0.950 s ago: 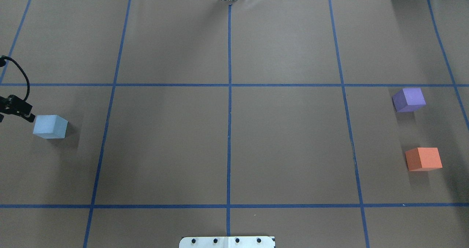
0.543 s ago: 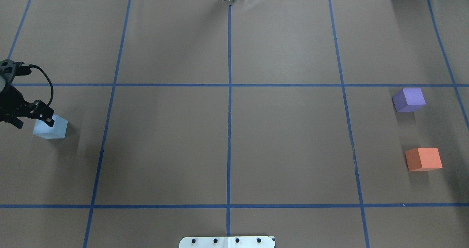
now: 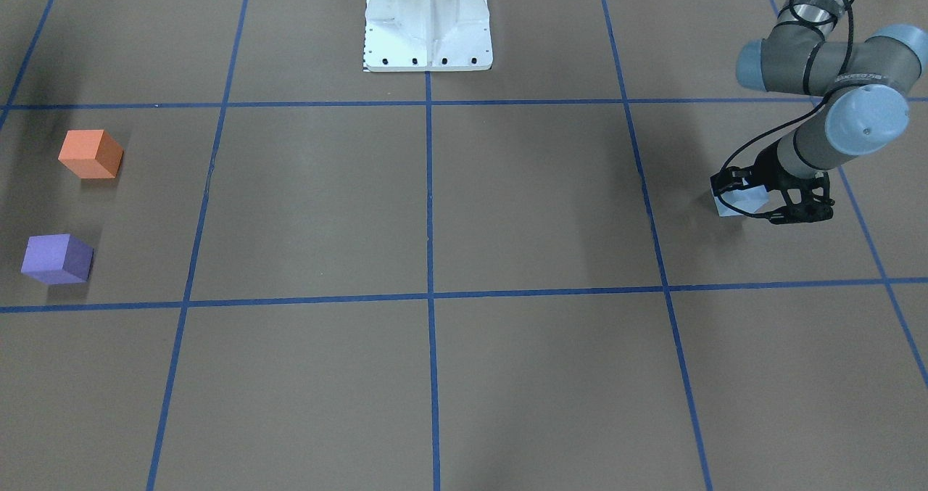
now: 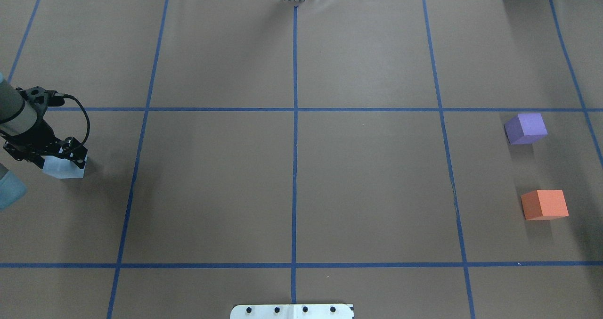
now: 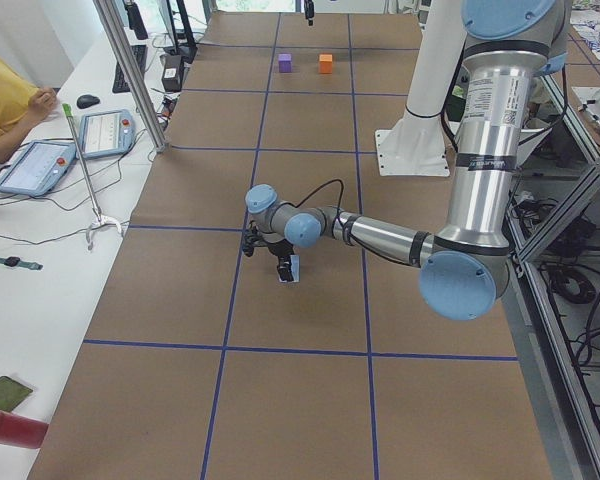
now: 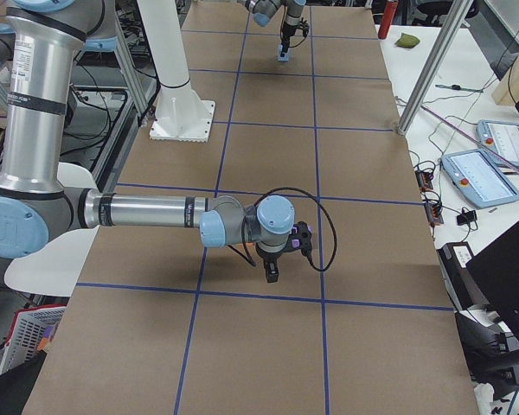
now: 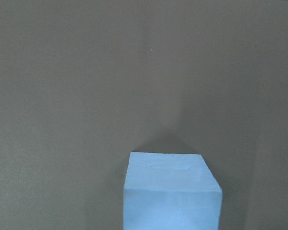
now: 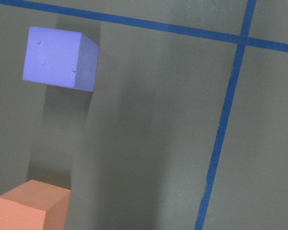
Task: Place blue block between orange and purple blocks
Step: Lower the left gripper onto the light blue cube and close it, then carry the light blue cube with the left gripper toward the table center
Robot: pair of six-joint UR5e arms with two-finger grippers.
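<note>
Your left claw is down at the pale blue foam cube, right at the left end of the brown paper surface. Its jaws stand spread, one black finger on either side, and the cube sits flat on the surface between them. Whether the pads actually touch its faces, you cannot tell from here. In the front-facing view the same claw straddles the cube, and the grey forearm slants down to it from above. The left wrist camera looks along the gap, where the cube fills the bottom centre of the view with its top face level.

Now to the other end. The purple foam cube and the orange foam cube sit in the same grid square marked by the blue tape lines. They are apart from each other with bare paper between them, the purple one farther from the robot's base. The blue cube is well apart from both, at the opposite end of the surface.

Your right claw hangs low over the surface near that pair. It shows only in the side views, so you cannot tell whether it is spread or clenched. Its wrist camera looks down on the purple cube and a corner of the orange cube.
</note>
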